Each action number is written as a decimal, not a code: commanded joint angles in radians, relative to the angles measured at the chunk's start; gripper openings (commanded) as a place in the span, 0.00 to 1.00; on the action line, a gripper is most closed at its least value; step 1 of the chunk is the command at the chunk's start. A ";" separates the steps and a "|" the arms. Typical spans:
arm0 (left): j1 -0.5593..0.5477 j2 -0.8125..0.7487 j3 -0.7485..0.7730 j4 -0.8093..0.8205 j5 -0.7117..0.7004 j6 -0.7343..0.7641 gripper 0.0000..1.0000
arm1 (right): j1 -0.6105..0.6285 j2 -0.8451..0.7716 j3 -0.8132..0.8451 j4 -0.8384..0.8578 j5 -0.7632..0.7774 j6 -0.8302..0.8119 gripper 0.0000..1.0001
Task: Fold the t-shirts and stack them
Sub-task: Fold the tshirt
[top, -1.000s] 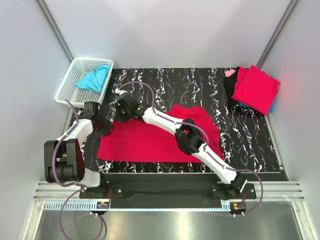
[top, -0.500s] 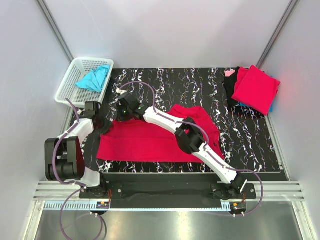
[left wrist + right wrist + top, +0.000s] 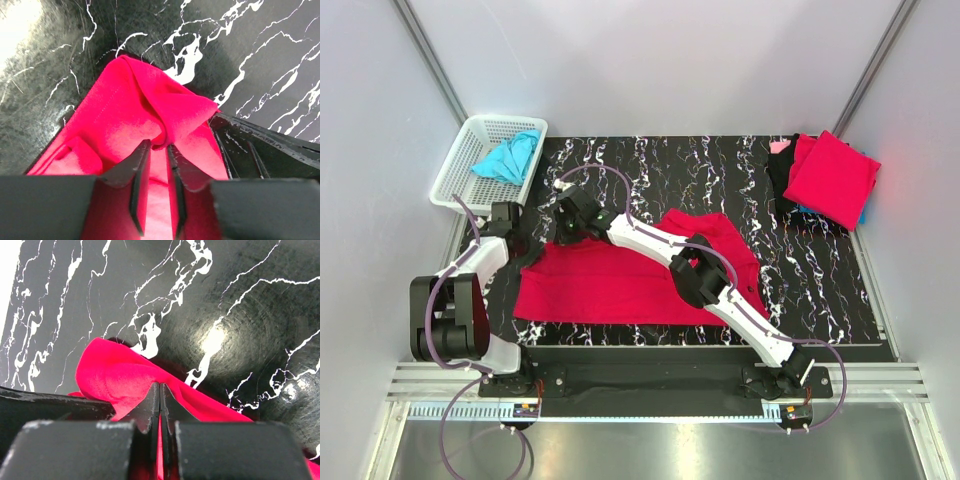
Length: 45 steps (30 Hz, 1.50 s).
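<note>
A crimson red t-shirt (image 3: 610, 285) lies spread across the black marbled mat (image 3: 720, 170), with its far left corner pulled up into a peak. My right gripper (image 3: 563, 233) reaches over the shirt and is shut on that corner; a thin strip of red shows between its jaws (image 3: 160, 386). My left gripper (image 3: 527, 250) is right beside it, its jaws nearly together around a hanging fold of the same cloth (image 3: 159, 145). In the left wrist view the red t-shirt (image 3: 150, 95) rises ahead of the fingers. A turquoise t-shirt (image 3: 508, 157) lies crumpled in the basket.
The white lattice basket (image 3: 460, 175) stands off the mat's far left corner, close behind the left arm. A stack of folded shirts (image 3: 830, 178), red on top, sits at the far right corner. The right arm's links (image 3: 700, 280) stretch diagonally over the red shirt.
The left gripper's jaws have narrowed onto the fold of red cloth. The shirt's far left corner has shifted slightly; the right gripper stays shut on it.
</note>
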<state>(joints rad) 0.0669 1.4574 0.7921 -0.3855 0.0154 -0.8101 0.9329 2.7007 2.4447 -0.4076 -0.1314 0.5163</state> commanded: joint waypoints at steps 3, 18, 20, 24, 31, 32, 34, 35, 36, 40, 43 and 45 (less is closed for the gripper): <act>-0.010 0.001 0.048 0.054 -0.055 0.014 0.13 | -0.009 -0.047 -0.012 0.029 -0.024 -0.015 0.00; -0.050 -0.055 0.073 0.034 -0.072 0.017 0.00 | -0.009 -0.203 -0.202 0.012 0.175 -0.048 0.55; -0.052 -0.063 0.082 0.031 -0.068 0.017 0.00 | -0.009 -0.264 -0.269 0.015 0.240 -0.074 0.63; -0.058 -0.086 0.090 0.016 -0.063 0.015 0.00 | -0.026 -0.364 -0.375 0.013 0.372 -0.113 0.70; -0.061 -0.144 0.102 -0.032 -0.057 0.019 0.00 | -0.110 -0.547 -0.591 -0.007 0.472 -0.082 0.72; -0.062 -0.153 0.102 -0.035 -0.057 0.019 0.00 | -0.127 -0.580 -0.633 -0.020 0.475 -0.078 0.72; -0.062 -0.169 0.102 -0.052 -0.052 0.020 0.00 | -0.158 -0.604 -0.667 -0.042 0.480 -0.075 0.71; -0.062 -0.181 0.102 -0.056 -0.051 0.022 0.00 | -0.192 -0.619 -0.696 -0.069 0.484 -0.073 0.71; -0.062 -0.186 0.104 -0.070 -0.051 0.020 0.00 | -0.207 -0.625 -0.710 -0.085 0.487 -0.070 0.70; -0.062 -0.215 0.098 -0.088 -0.034 0.015 0.00 | -0.279 -0.674 -0.791 -0.100 0.481 -0.048 0.69; -0.082 -0.238 0.096 -0.115 -0.032 0.017 0.00 | -0.335 -0.702 -0.838 -0.126 0.484 -0.022 0.68; -0.084 -0.259 0.096 -0.127 -0.032 0.025 0.00 | -0.376 -0.710 -0.858 -0.151 0.483 0.007 0.67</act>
<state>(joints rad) 0.0002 1.2488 0.8551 -0.4957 -0.0235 -0.8017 0.5877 2.0636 1.6100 -0.5167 0.3222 0.4709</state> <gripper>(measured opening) 0.009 0.677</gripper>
